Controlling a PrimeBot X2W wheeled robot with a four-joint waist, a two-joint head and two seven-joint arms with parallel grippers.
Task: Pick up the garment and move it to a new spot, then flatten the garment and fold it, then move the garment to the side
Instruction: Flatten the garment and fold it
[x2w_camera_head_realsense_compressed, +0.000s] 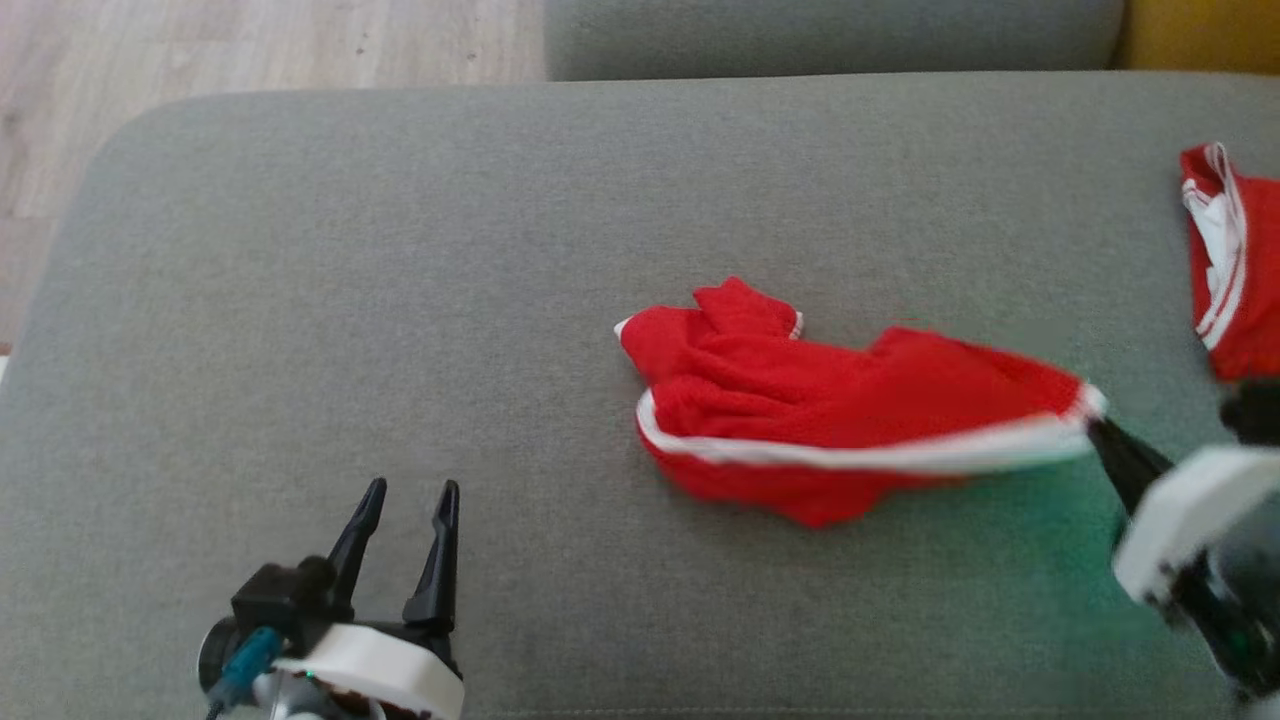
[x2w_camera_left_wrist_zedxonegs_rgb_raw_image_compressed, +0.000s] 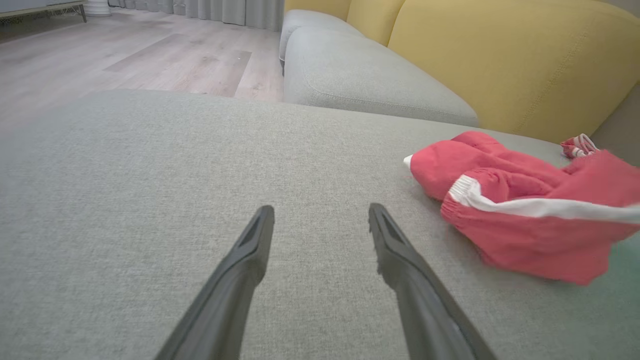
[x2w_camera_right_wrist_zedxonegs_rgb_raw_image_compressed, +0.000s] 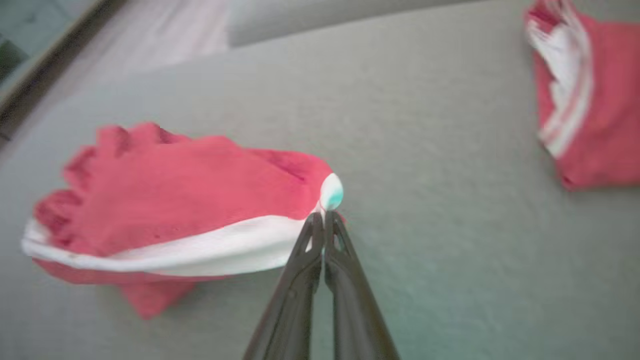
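One garment (x2w_camera_right_wrist_zedxonegs_rgb_raw_image_compressed: 175, 190) corner is pinched in our right gripper (x2w_camera_right_wrist_zedxonegs_rgb_raw_image_compressed: 322, 217), pick-up under way; left gripper (x2w_camera_head_realsense_compressed: 412, 488) hangs open. Next, we should pull it out to the right and let go.

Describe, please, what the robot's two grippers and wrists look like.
The left gripper has two long, dark, tapering fingers on a rounded white wrist shell, with a black block and a teal plug beside it. The right gripper has the same slim dark fingers and a white shell, blurred in the head view.
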